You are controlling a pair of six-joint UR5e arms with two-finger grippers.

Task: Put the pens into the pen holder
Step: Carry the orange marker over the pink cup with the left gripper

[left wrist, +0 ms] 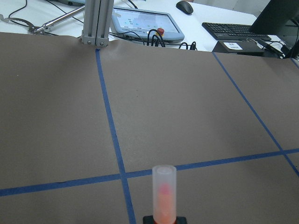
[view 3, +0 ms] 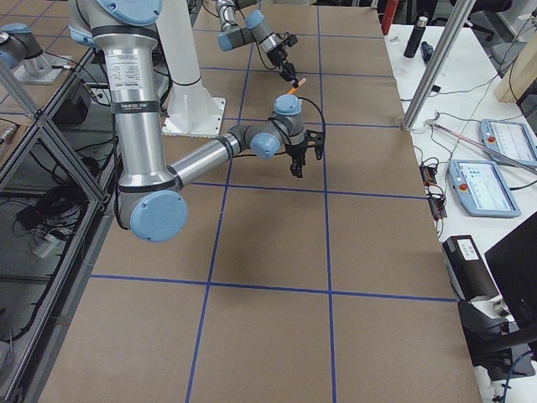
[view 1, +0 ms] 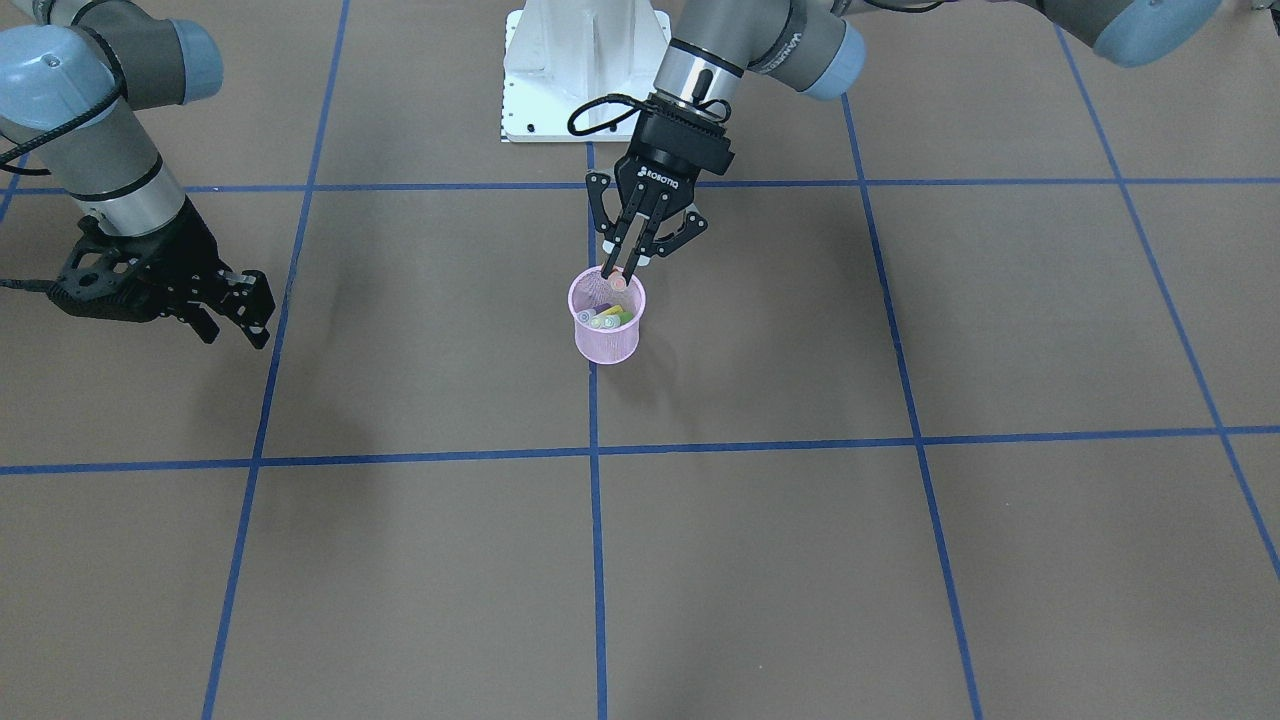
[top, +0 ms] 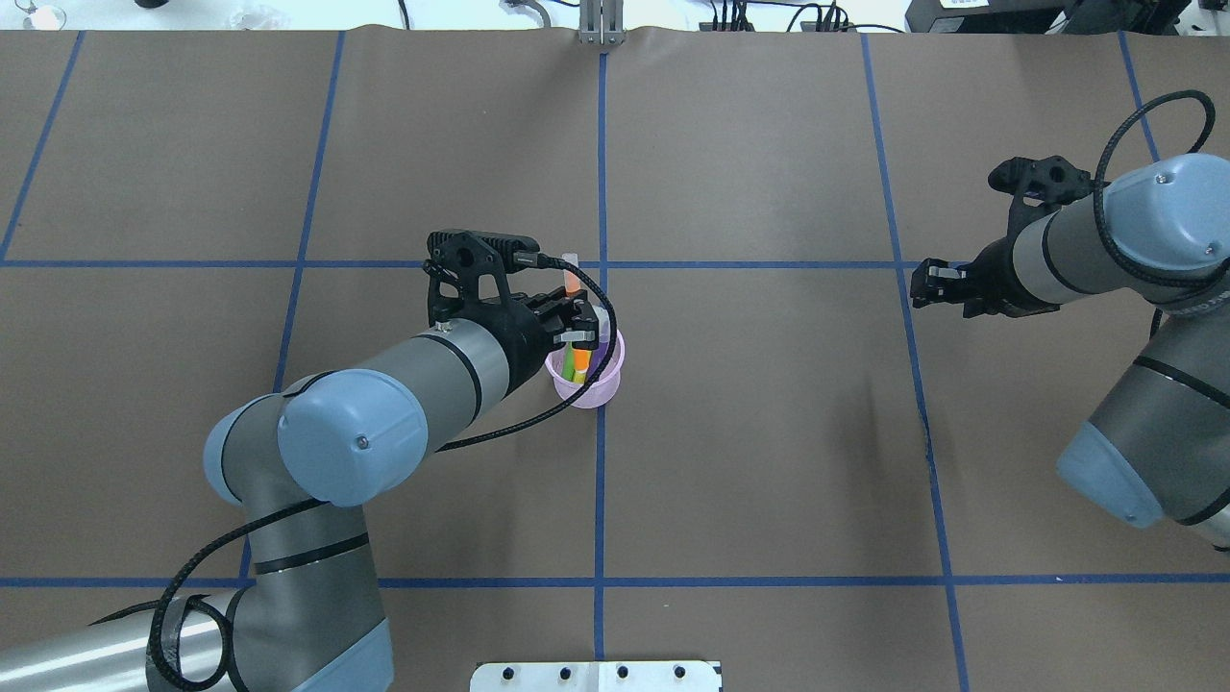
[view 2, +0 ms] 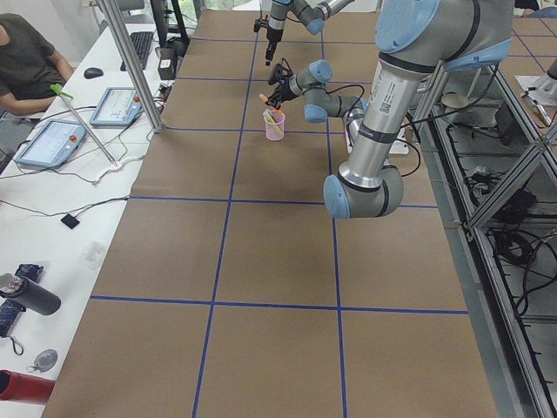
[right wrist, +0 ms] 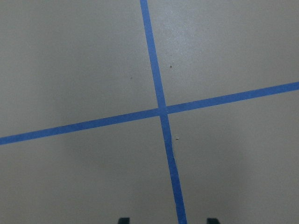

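Over pen holder point(view 1: 607, 345) rim: left fingers point(view 1: 622, 248) clamped on slanted orange pen point(left wrist: 164, 203); right fingers point(view 1: 258, 305) spread, empty.

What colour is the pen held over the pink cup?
The pen is orange with a pale cap; clearest in the left wrist view.

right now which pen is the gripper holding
The orange pen, pinched in the left gripper at the pink mesh pen holder; the other pens sit inside it.

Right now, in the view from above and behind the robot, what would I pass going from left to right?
Left arm's blue elbow → pink pen holder → right tool. The left tool, gripping the orange pen, overlaps the holder, so it is left out.
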